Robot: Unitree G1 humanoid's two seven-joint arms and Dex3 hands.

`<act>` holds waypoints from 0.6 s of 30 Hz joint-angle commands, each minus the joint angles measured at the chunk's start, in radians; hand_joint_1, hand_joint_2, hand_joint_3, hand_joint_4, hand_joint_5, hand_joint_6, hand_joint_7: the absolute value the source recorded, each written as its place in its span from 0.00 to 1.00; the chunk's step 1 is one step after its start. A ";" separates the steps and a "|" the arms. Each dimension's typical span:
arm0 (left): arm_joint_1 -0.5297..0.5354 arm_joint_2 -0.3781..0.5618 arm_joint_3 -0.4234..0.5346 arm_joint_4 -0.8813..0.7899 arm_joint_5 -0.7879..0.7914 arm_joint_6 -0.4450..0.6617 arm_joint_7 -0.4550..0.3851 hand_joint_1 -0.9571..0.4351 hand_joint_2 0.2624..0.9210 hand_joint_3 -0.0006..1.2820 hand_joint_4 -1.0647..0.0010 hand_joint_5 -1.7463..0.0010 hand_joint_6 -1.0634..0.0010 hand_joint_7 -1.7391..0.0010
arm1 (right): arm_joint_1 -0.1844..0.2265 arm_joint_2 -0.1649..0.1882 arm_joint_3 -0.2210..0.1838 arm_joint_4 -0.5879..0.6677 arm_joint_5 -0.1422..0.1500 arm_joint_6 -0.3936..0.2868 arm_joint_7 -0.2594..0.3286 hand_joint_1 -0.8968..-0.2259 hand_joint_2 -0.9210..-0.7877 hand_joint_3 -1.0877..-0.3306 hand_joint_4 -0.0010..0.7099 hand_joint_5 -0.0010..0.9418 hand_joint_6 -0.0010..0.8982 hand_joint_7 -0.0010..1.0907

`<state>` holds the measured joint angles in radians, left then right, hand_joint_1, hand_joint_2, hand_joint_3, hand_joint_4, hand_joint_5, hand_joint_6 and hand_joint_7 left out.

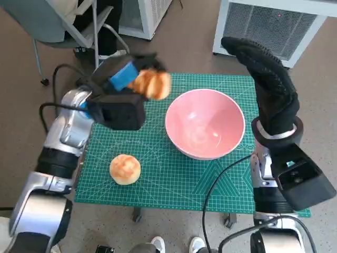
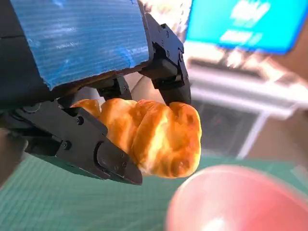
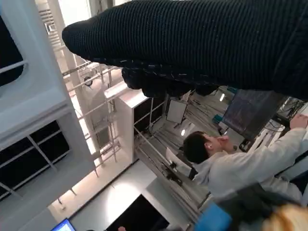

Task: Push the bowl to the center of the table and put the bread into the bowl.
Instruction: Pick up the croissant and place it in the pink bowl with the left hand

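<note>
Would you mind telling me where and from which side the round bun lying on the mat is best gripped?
Grip the round bun across its domed middle, coming straight down from above. It lies flat on the green mat, apart from the pink bowl, with open mat all round, so fingers could probably close on opposite sides.

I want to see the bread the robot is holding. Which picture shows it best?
The left wrist view: the bread fills the middle, golden and twisted, gripped by the left hand. The head view shows it smaller and blurred, held up left of the pink bowl. The right wrist view shows perhaps a blurred scrap of it at one corner.
</note>
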<state>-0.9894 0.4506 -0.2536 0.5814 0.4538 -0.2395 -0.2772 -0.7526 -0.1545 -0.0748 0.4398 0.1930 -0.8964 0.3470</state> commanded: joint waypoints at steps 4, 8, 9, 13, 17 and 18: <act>-0.051 -0.080 -0.019 -0.031 -0.011 -0.048 0.014 0.69 1.00 0.02 0.29 0.39 0.40 0.32 | 0.029 -0.003 0.002 -0.007 -0.005 0.006 0.003 0.42 0.00 0.49 0.41 0.00 0.04 0.63; -0.071 -0.121 -0.040 -0.003 -0.010 -0.069 -0.003 0.69 1.00 0.02 0.30 0.38 0.38 0.33 | 0.033 -0.006 -0.001 -0.010 -0.011 0.001 0.000 0.42 0.00 0.49 0.41 0.00 0.04 0.63; -0.077 -0.133 -0.049 0.007 -0.007 -0.074 -0.008 0.69 1.00 0.02 0.31 0.37 0.37 0.34 | 0.034 -0.007 -0.002 -0.011 -0.013 -0.001 -0.001 0.42 0.00 0.49 0.41 0.00 0.04 0.63; -0.100 -0.169 -0.082 0.064 0.011 -0.095 -0.014 0.69 1.00 0.03 0.34 0.36 0.37 0.34 | 0.041 -0.011 -0.006 -0.017 -0.019 -0.006 -0.005 0.43 0.00 0.49 0.41 0.00 0.04 0.63; -0.121 -0.201 -0.109 0.130 0.021 -0.118 -0.015 0.69 1.00 0.05 0.38 0.35 0.37 0.32 | 0.048 -0.012 -0.010 -0.027 -0.024 -0.006 -0.011 0.44 0.00 0.49 0.40 0.00 0.04 0.63; -0.125 -0.209 -0.116 0.147 0.023 -0.125 -0.014 0.69 1.00 0.05 0.38 0.35 0.38 0.31 | 0.051 -0.012 -0.011 -0.031 -0.026 -0.006 -0.013 0.45 0.00 0.49 0.40 0.00 0.04 0.63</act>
<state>-1.0859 0.2578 -0.3511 0.6843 0.4656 -0.3429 -0.2872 -0.7286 -0.1563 -0.0800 0.4157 0.1798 -0.9054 0.3433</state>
